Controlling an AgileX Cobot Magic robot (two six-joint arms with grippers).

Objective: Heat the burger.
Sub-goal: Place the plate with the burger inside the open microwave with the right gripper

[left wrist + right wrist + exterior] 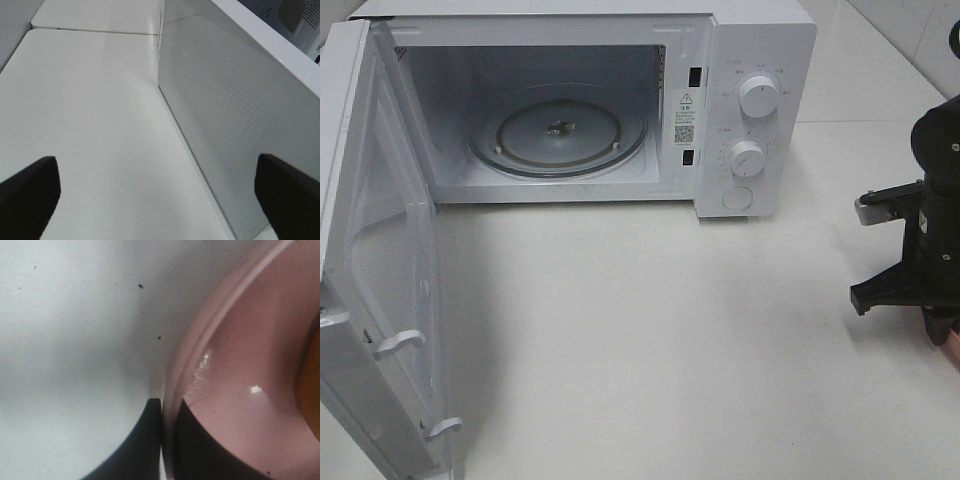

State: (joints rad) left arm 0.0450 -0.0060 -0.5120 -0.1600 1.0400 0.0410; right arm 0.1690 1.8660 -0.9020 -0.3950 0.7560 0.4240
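Left fingers (30, 195) wide, right fingers (140, 452) narrow

The bench (670, 330) is just a plain white top and looks pretty clean, apart from a few tiny dark specks (140, 286) near the pink plate (240, 365). There's a seam (100, 31) where a second white slab butts up against it. The white microwave (760, 60) sits straight on it at the back, with its door (370, 250) swung wide open out to the left over the surface. The plate's way over at the right edge, and honestly I can't tell if it's resting flat on the bench.
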